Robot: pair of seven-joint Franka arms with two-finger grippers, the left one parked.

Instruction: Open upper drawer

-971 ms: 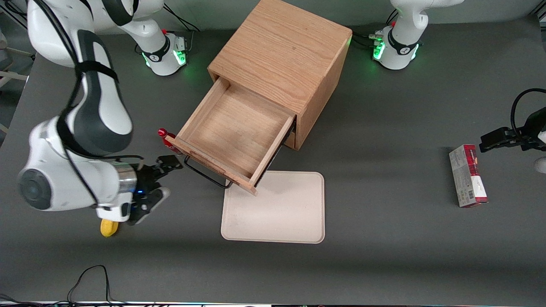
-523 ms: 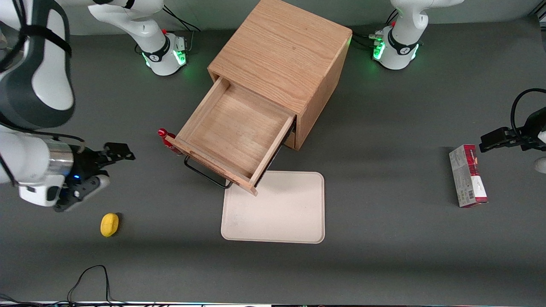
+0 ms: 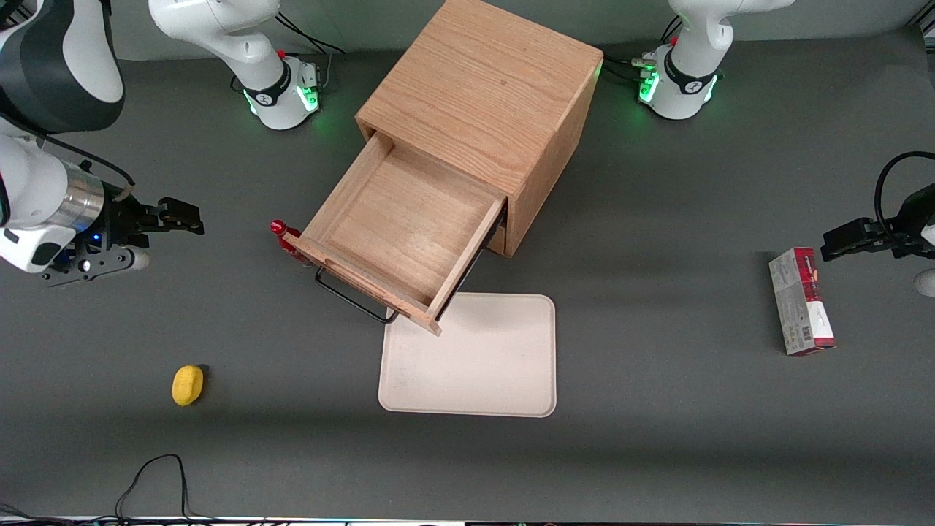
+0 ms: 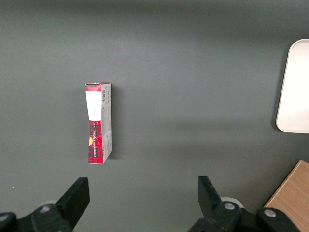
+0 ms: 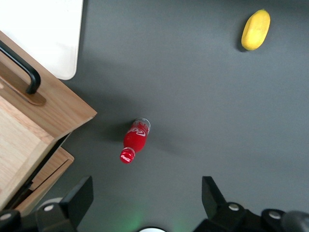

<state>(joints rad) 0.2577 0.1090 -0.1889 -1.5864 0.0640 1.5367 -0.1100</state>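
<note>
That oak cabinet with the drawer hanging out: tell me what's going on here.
The upper drawer of the oak cabinet is pulled well out and looks empty. The gripper holds nothing; it is open, off toward the working arm's end of the table, clear of the black handle. A red bottle sits beside the drawer's corner, and a tray lies nearer the front camera.

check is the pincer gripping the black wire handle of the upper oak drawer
No, the open pincer hangs over bare table, well apart from the black wire handle of the pulled-out upper oak drawer.

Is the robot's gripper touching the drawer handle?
Apart. The front view shows bare table between the gripper and the upper drawer's black handle.
</note>
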